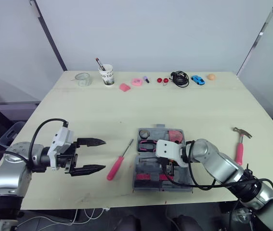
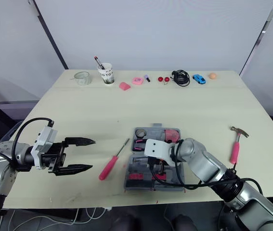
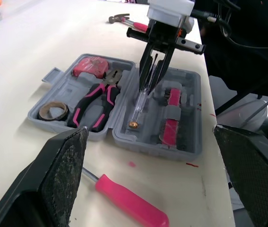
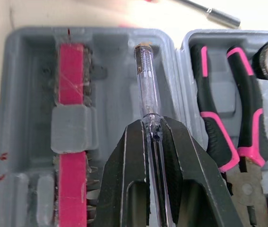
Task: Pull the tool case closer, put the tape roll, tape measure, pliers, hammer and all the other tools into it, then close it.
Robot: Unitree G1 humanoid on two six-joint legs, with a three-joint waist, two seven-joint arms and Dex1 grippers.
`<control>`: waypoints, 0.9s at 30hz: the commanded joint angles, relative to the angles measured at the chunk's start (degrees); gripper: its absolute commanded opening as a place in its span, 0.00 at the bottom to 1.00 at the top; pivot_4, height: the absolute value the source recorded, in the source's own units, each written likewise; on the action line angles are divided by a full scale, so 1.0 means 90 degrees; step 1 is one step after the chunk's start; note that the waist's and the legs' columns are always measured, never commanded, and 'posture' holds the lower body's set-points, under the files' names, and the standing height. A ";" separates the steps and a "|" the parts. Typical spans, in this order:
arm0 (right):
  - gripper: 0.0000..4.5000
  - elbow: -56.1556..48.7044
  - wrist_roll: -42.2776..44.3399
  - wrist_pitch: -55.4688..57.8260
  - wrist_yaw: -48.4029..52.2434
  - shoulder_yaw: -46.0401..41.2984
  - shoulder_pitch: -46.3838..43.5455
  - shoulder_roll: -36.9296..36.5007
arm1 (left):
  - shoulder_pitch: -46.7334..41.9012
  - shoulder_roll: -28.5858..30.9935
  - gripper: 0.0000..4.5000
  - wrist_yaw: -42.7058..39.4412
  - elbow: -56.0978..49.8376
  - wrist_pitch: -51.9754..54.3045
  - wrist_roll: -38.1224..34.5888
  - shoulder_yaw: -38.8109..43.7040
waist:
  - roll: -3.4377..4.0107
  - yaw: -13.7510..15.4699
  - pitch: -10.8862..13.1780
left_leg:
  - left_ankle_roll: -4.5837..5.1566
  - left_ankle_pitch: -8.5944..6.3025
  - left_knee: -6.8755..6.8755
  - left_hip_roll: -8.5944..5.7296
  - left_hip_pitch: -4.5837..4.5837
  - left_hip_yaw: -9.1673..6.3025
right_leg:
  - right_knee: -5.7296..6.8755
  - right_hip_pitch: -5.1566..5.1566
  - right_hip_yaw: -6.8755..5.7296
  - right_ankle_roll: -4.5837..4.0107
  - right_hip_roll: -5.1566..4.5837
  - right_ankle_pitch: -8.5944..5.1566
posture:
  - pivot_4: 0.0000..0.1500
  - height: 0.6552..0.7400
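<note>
Two grey halves of the tool case (image 3: 197, 120) lie open flat on the table (image 1: 189, 106). The right claw (image 4: 152, 122) is pinched narrow on a clear tester screwdriver (image 4: 146, 80), whose handle runs out past the tips and down into the near half. Beside the claw in that same half, a pink bar (image 4: 71, 71) sits clipped in its slot. The half on the far side of the claw holds the pliers (image 3: 100, 94), with the tape roll (image 3: 48, 115) and the pink tape measure (image 3: 91, 66) at either end. The hammer (image 1: 240, 147) lies outside the case, well off to the right of this claw. A pink-handled screwdriver (image 1: 116, 167) lies between the case and the left claw (image 1: 103, 155), which gapes wide and empty. Far beyond both, a paper cup (image 1: 107, 75) holds a pen-like stick; its dark printing cannot be read.
</note>
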 commanded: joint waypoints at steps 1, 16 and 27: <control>0.01 0.0159 -0.0210 -0.0405 0.0024 0.0076 -0.0142 0.0110 | -0.0002 0.0081 1.00 -0.0163 -0.0077 -0.0121 -0.0038 0.0141 | -0.0001 -0.0002 0.0000 | 0.0000 0.0000 0.0000 0.0000 0.0000 0.0000 | 0.0000 0.0000 0.0000 0.0000 0.0000 0.0000 | 1.00 1.00; 0.10 0.0797 -0.0639 -0.1224 0.0067 0.0000 -0.0066 0.0404 | 0.0150 0.0101 1.00 -0.0104 -0.0198 -0.0129 -0.0080 0.0206 | -0.0005 -0.0032 -0.0003 | 0.0000 0.0000 -0.0001 0.0003 0.0003 0.0000 | 0.0004 -0.0001 0.0000 0.0000 0.0003 0.0001 | 1.00 1.00; 0.43 0.0419 -0.0323 -0.1736 0.0040 -0.0790 0.0136 0.0260 | 0.0224 0.0111 1.00 -0.0052 -0.0226 -0.0071 -0.0071 0.0219 | -0.0005 -0.0001 -0.0002 | -0.0001 0.0000 0.0000 0.0003 0.0001 0.0001 | 0.0003 -0.0001 0.0000 0.0001 0.0000 0.0001 | 1.00 1.00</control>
